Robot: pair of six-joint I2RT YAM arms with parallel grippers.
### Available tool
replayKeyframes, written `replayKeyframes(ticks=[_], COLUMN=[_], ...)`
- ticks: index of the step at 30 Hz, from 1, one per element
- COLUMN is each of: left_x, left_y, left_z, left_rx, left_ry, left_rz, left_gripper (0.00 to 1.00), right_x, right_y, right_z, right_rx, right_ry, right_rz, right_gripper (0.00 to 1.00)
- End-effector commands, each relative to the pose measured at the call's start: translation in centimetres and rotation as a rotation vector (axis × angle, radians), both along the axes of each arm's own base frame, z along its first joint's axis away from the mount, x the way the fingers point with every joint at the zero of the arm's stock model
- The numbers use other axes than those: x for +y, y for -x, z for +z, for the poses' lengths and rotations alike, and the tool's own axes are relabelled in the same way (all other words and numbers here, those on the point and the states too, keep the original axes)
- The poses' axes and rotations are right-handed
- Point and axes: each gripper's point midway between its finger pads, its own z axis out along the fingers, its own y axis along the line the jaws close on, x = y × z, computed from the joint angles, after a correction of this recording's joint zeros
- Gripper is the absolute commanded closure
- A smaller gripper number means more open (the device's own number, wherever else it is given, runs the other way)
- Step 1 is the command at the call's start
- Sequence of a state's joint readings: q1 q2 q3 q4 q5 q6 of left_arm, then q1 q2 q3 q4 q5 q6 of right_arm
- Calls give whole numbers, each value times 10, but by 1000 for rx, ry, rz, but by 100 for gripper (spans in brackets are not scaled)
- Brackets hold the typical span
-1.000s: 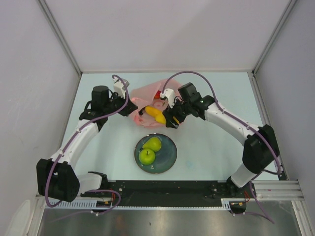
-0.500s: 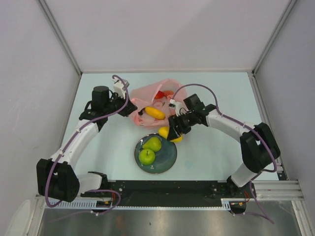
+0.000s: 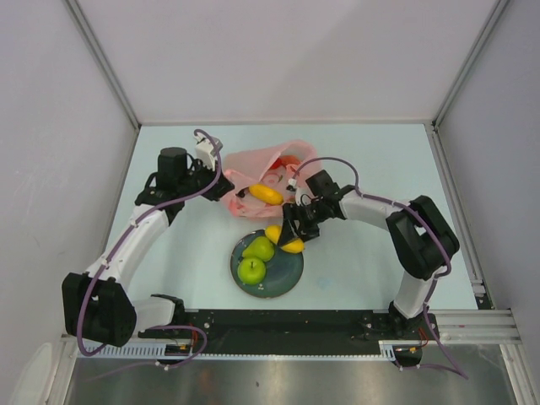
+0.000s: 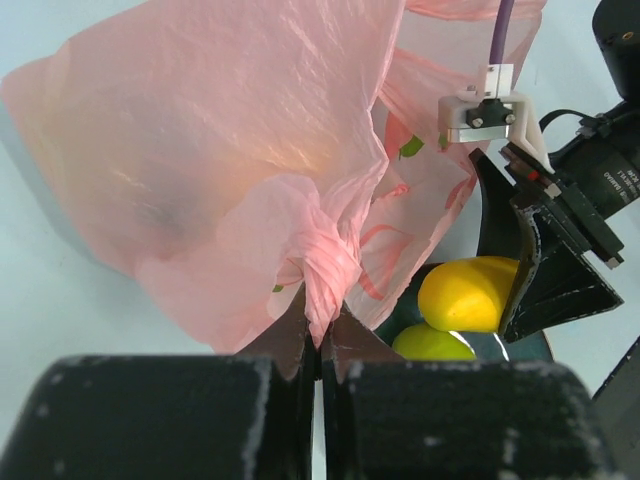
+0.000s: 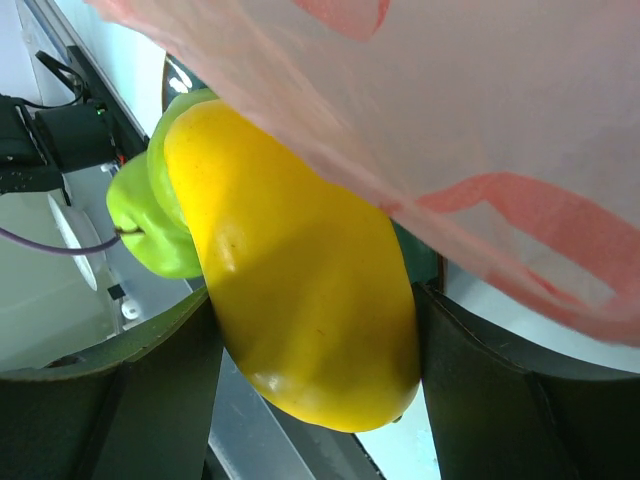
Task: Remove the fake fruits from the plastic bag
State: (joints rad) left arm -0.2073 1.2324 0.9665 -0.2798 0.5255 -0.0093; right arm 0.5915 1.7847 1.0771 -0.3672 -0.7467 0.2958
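The pink plastic bag lies at the table's middle back, with a yellow fruit at its mouth and a red piece inside. My left gripper is shut on a bunched fold of the bag. My right gripper is shut on a yellow mango-like fruit, holding it over the upper edge of the dark plate. A green pear and a green apple lie on the plate. The held fruit also shows in the left wrist view.
White walls and metal frame posts enclose the table on three sides. The arm bases and a black rail run along the near edge. Purple cables loop over both arms.
My right gripper has drawn the yellow fruit out of the bag and carried it down to the plate's upper edge. The left gripper has kept its hold on the bag.
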Motion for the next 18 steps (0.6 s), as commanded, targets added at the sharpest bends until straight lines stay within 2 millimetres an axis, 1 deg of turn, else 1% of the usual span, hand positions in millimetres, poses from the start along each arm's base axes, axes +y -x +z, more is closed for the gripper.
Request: replayKeyframes(ticks=[1, 5, 7, 12, 15, 18], left_x=[-3, -2, -2, 0, 2, 2], left_y=[-6, -2, 0, 5, 6, 7], left_z=[23, 22, 22, 23, 22, 21], left_rx=[-76, -73, -74, -84, -83, -86], left_ry=[-8, -13, -17, -24, -28, -30], left_rz=[-31, -35, -38, -34, -33, -34], left_gripper=[100, 100, 100, 100, 100, 100], right_x=[8, 16, 19, 18, 15, 15], right_y=[-4, 0, 4, -2, -9, -12], right_z=[-5, -10, -15, -24, -24, -23], right_rx=[6, 3, 6, 3, -5, -21], right_ry=[2, 0, 7, 30, 33, 38], right_rz=[-25, -4, 6, -20, -42, -51], right_gripper=[44, 41, 36, 30, 27, 19])
